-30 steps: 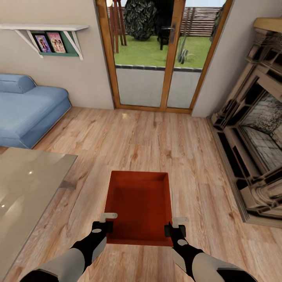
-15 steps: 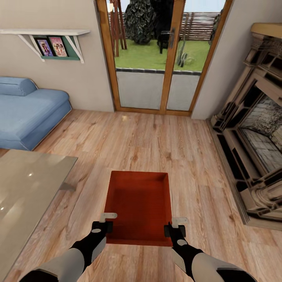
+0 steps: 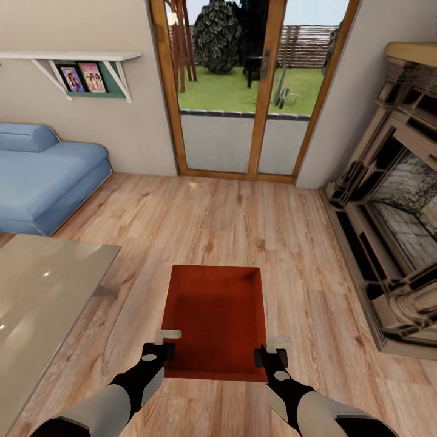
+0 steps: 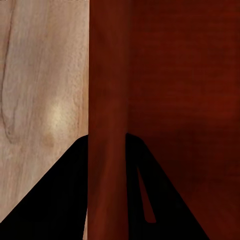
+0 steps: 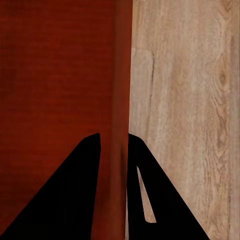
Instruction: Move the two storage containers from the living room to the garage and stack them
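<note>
Red-orange and lidless, the storage container hangs low in the head view, at about 6 o'clock, held level above the light wood-plank floor of the living room. The left end effector is closed on the container's left side wall near its nearest corner, and the right end effector is closed on the right side wall opposite. In the left wrist view the two dark fingers sit either side of the thin red wall, one over the plank floor and one inside the box. The right wrist view shows the same: fingers straddle the wall, with floor beyond the outer side.

At 8 o'clock a glossy beige worktop reaches in from the left edge. At 3 o'clock a fireplace with a stepped surround stands along the right wall. At 10 o'clock lies a blue sofa, and above it a white wall shelf with two framed pictures beneath. At 12 o'clock, farthest off, wood-framed glass doors look out on grass and a fence.
</note>
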Robot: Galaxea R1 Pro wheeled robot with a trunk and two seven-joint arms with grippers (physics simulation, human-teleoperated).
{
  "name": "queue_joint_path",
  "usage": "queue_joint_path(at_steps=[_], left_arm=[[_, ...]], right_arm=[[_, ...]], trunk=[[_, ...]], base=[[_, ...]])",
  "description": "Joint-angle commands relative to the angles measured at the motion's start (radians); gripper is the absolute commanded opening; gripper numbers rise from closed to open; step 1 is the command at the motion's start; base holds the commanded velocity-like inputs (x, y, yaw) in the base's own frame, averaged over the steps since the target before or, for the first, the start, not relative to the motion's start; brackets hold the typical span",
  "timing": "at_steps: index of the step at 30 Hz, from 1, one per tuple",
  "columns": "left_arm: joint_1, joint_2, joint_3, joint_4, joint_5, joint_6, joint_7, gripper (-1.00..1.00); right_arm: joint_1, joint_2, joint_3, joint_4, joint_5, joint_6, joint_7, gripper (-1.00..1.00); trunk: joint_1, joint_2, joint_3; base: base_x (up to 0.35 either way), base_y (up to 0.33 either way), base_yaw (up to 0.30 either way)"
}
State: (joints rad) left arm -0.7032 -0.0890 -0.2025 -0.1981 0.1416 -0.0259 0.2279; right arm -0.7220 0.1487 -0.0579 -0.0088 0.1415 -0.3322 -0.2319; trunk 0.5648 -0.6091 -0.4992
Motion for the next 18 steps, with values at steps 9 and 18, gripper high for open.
queue_joint_path(at_steps=[9, 18], left_arm=[[-0.001, -0.005, 0.046, 0.005, 0.084, -0.003, 0.019, -1.00], [-0.001, -0.004, 0.046, 0.005, 0.084, -0.003, 0.019, -1.00]], right_arm=[[0.000, 0.000, -0.029, -0.002, 0.004, -0.047, -0.064, -1.00], [0.000, 0.000, -0.029, -0.002, 0.004, -0.048, -0.064, -1.00]], trunk=[[0.000, -0.001, 0.008], [0.000, -0.001, 0.016]], base=[[0.000, 0.000, 0.000], [0.000, 0.000, 0.000]])
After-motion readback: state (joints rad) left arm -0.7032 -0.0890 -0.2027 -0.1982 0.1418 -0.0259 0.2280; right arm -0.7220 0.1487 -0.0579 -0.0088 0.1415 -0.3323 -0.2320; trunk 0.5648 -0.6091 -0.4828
